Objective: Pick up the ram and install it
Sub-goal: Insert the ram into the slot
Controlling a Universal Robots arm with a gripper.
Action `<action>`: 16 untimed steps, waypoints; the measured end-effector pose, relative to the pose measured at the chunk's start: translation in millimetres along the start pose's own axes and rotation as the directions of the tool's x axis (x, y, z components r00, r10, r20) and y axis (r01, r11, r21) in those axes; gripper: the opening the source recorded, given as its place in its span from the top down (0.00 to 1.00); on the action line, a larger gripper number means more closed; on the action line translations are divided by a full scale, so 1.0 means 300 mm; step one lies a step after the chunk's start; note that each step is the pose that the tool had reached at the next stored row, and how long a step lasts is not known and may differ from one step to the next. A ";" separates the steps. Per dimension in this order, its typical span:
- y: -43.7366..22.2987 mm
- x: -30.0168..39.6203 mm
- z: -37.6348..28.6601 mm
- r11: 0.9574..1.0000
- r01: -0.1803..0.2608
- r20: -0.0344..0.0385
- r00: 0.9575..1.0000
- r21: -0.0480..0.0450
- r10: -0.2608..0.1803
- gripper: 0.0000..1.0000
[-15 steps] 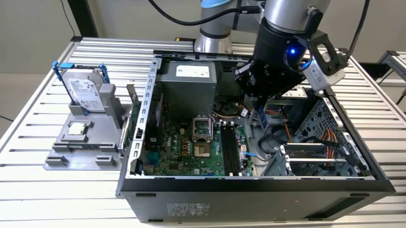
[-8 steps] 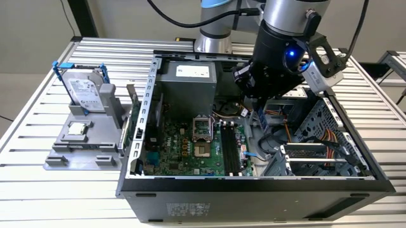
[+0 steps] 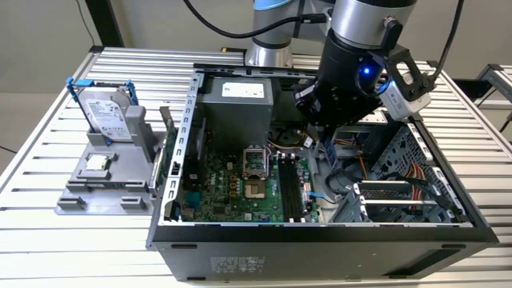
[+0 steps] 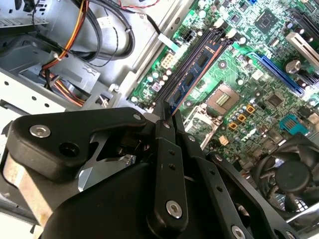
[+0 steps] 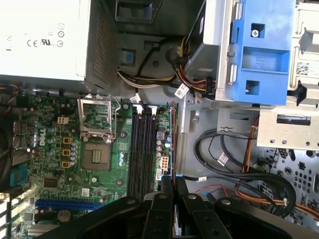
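Slatted metal table [image 3: 48, 240] in even light, pale floor beyond, second slatted table [image 3: 497, 81] at the exterior view's right

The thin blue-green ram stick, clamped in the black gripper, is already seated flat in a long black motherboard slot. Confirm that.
Not seated. The second wrist view shows the thin blue-green ram stick clamped in the black gripper, held above the long black motherboard slots.

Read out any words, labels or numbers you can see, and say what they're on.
Nothing reads clearly.
Label on the power supply: too small.
Label on the hard drive: blurred.
Sticker on the case front: too small.
Tags on the cables: too small.
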State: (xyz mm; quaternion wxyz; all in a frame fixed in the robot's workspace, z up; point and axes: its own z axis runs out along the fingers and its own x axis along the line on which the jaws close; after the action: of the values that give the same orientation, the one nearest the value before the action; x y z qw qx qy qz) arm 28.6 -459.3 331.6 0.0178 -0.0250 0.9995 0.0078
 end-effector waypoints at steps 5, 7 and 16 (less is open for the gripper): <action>0.000 0.000 0.006 1.000 0.000 0.000 1.000 0.000 0.000 1.00; 0.000 0.000 0.009 1.000 0.000 0.000 1.000 0.000 0.000 1.00; 0.000 0.001 0.016 1.000 0.000 0.000 1.000 0.001 0.000 1.00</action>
State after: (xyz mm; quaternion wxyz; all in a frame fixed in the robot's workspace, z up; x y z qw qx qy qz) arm 28.6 -459.2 326.8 0.0178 -0.0250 0.9995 0.0075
